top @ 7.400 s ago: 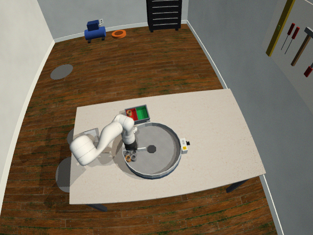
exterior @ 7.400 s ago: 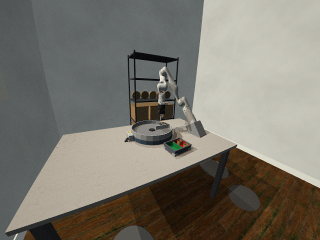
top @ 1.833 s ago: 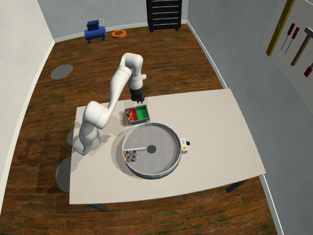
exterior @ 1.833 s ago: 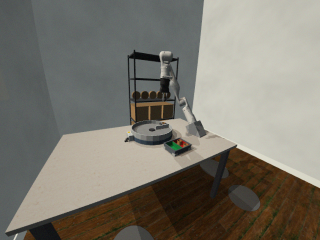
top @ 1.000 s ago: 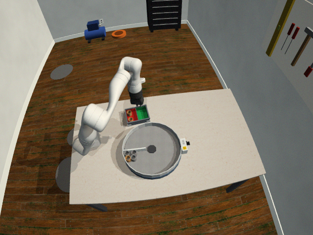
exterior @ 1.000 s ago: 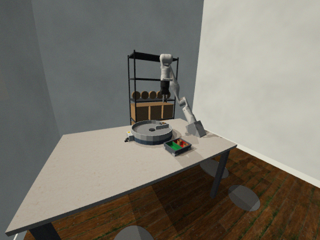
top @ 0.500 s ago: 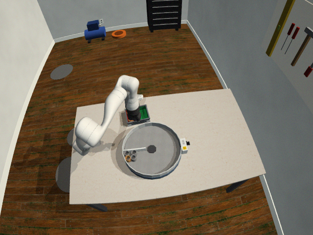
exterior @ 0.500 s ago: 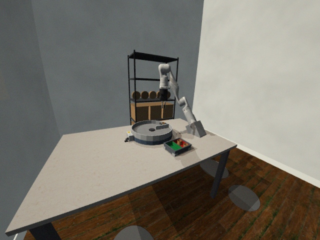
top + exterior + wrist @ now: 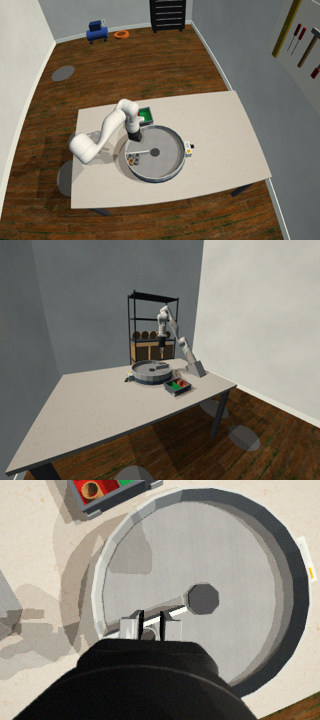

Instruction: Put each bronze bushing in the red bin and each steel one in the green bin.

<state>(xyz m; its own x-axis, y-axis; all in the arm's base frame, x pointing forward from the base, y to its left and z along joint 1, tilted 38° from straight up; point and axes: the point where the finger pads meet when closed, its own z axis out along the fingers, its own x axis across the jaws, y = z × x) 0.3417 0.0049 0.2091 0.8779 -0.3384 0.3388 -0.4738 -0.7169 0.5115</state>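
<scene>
My gripper (image 9: 161, 353) (image 9: 151, 621) is partly open and empty, pointing down high above the turntable (image 9: 165, 139) (image 9: 144, 367) (image 9: 200, 545). Its fingertips are hidden in the top view. A bronze bushing (image 9: 130, 160) and three steel bushings (image 9: 129, 156) (image 9: 136, 156) (image 9: 136, 161) stand clustered beside the turntable's bar, near the rim. In the wrist view one grey bushing shows below, between the fingers; the others are hidden by the gripper. The red bin (image 9: 184, 382) (image 9: 108, 487) holds two bronze bushings (image 9: 179, 382) (image 9: 185, 384). No bushing shows in the green bin (image 9: 147, 113) (image 9: 173, 386).
The bar (image 9: 139, 152) (image 9: 162, 366) (image 9: 173, 613) runs from the turntable's dark hub (image 9: 154, 152) (image 9: 151, 369) (image 9: 202, 599) to its raised wall. A white box (image 9: 188, 151) (image 9: 130, 376) sits against the outer wall. The two bins adjoin in one grey tray beside the turntable.
</scene>
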